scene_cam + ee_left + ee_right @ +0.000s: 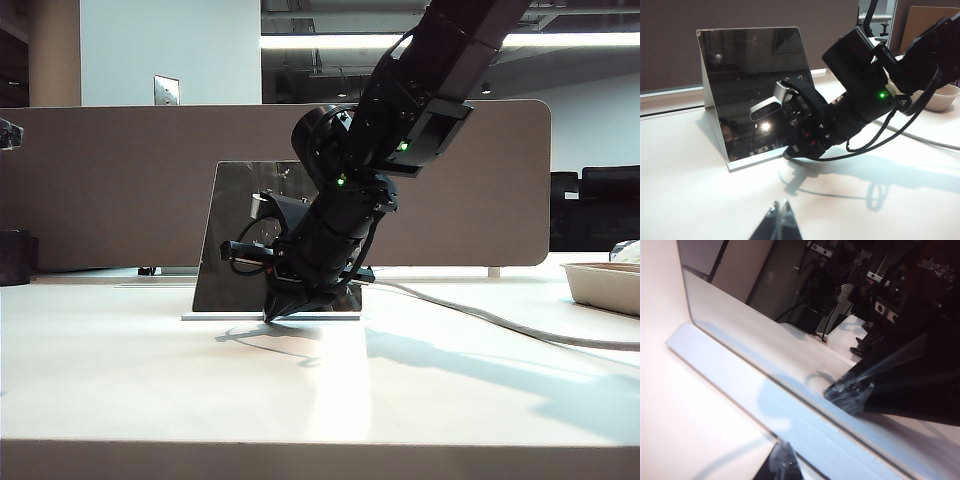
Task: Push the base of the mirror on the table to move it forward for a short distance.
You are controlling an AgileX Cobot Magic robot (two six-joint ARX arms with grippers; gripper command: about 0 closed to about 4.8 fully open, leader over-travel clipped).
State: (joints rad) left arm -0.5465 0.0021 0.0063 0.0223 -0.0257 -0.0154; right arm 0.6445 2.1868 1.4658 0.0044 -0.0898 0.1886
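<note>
Mirror (pixel 240 235) stands upright on its base (pixel 205 317) mid-desk, toward the far edge of the desk (pixel 150 390). Right gripper (pixel 278 312), fingers pressed together, tip down at the base's front edge. Left gripper (pixel 780 212), also closed, hovers nearer the front.

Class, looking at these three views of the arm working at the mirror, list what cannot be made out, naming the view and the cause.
1. Exterior view: the right tool hides where it meets the base of the mirror; contact unclear.
2. Right wrist view: only the right tool tips show, together; the rest is cut by the frame edge.
3. Left wrist view: only the left tool tips show, seemingly together; the rest is cut off.
4. The mirror is half covered by the arm.
</note>
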